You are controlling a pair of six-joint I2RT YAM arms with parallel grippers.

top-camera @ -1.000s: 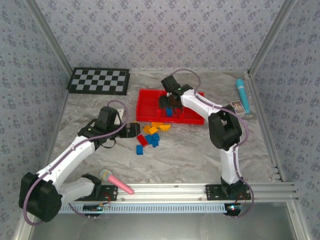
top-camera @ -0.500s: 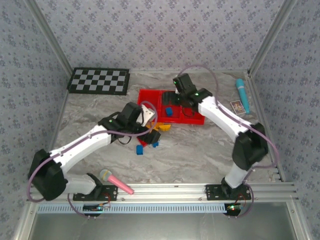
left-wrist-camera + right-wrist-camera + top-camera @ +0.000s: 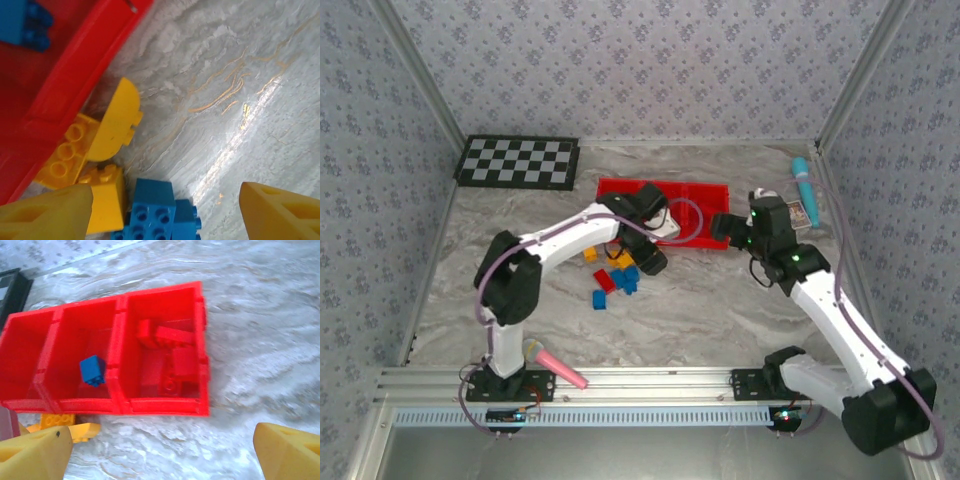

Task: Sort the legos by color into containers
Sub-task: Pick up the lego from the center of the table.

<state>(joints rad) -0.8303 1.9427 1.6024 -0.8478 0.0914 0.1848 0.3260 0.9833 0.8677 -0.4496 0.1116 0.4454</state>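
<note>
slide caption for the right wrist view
Red tray, one blue brick in its middle compartment, red bricks in the right one

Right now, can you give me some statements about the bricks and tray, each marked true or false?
1. A blue brick lies in the red tray's middle compartment. True.
2. The red bricks lie in the tray's left compartment. False: they are in the right-hand one.
3. Yellow bricks lie on the table outside the tray. True.
4. The right gripper holds a brick. False: its jaws stand open, empty.
5. The pink microphone lies in the tray. False: it lies on the table by the left arm's base.
</note>
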